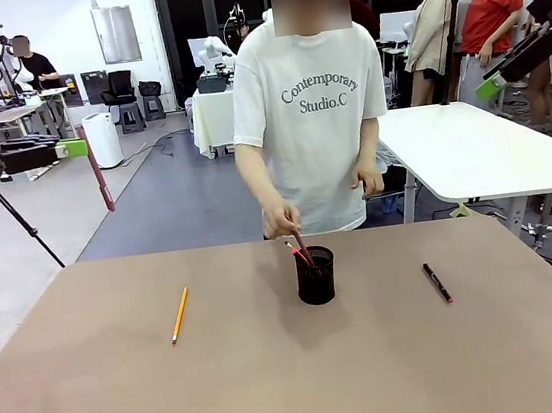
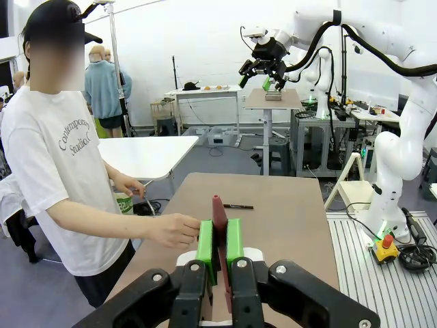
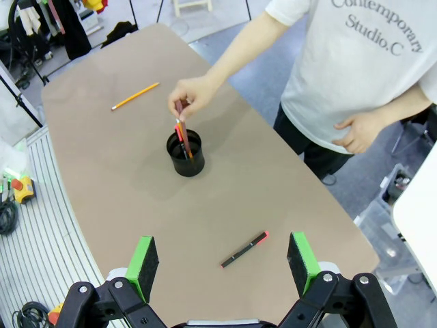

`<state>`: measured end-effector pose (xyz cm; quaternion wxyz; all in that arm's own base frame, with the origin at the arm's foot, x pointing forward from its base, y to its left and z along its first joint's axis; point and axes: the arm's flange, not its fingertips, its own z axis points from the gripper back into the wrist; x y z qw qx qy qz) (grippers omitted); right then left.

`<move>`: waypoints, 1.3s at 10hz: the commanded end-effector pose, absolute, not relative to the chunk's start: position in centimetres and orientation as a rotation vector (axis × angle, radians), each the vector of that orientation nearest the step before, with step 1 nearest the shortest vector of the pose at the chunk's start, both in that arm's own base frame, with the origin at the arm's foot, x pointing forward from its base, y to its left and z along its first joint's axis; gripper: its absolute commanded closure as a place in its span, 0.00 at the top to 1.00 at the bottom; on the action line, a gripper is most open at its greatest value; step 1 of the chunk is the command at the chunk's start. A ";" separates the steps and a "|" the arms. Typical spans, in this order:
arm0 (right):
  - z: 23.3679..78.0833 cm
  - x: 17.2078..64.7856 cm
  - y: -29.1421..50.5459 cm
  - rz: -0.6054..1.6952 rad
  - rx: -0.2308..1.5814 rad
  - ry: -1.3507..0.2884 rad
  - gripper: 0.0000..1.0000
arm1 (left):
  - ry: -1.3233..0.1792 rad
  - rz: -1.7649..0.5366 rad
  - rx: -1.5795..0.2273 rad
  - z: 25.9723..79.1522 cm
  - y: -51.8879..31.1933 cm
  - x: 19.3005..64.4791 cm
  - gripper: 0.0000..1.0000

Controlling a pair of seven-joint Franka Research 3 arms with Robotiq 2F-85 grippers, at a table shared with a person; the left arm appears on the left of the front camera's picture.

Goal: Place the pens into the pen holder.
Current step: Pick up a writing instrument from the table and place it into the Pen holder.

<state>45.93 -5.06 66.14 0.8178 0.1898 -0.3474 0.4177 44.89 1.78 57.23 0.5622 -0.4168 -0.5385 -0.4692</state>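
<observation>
Black mesh pen holder (image 1: pixel 316 275) near the tabletop's (image 1: pixel 99 409) far edge takes the person's pen (image 3: pixel 181 133); pencil (image 1: pixel 180 315) and black pen (image 1: pixel 437 282) lie outside, left tool (image 2: pixel 219 236) clamps a red-brown pen (image 2: pixel 218 210), right tool (image 3: pixel 222 254) gapes.

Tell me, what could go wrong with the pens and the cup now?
The left gripper pinches the red-brown pen by one end, up in the air; it might slip and drop. The person's hand is at the pen holder, so an arm coming in could bump it. The light-looking holder could tip.
</observation>
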 end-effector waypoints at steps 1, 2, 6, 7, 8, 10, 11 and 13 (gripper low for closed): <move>66.3 45.9 -5.0 0.894 0.415 -0.753 1.00 | -1.267 -1.116 -0.986 57.5 1.8 44.8 0.00; 66.3 45.9 -5.0 0.894 0.415 -0.753 1.00 | -1.267 -1.116 -0.986 57.5 1.8 44.8 0.00; 66.3 45.9 -5.0 0.894 0.415 -0.753 1.00 | -1.267 -1.116 -0.986 57.5 1.8 44.8 0.00; 66.3 45.9 -5.0 0.894 0.415 -0.753 1.00 | -1.267 -1.116 -0.986 57.5 1.8 44.8 0.00; 66.3 45.9 -5.0 0.894 0.415 -0.753 1.00 | -1.267 -1.116 -0.986 57.5 1.8 44.8 0.00; 66.3 45.9 -5.0 0.894 0.415 -0.753 1.00 | -1.267 -1.116 -0.986 57.5 1.8 44.8 0.00; 66.3 45.9 -5.0 0.894 0.415 -0.753 1.00 | -1.268 -1.105 -0.982 57.2 1.8 44.9 0.00; 66.3 45.9 -5.0 0.894 0.415 -0.753 1.00 | -1.268 -1.075 -0.973 56.1 -0.6 46.2 0.00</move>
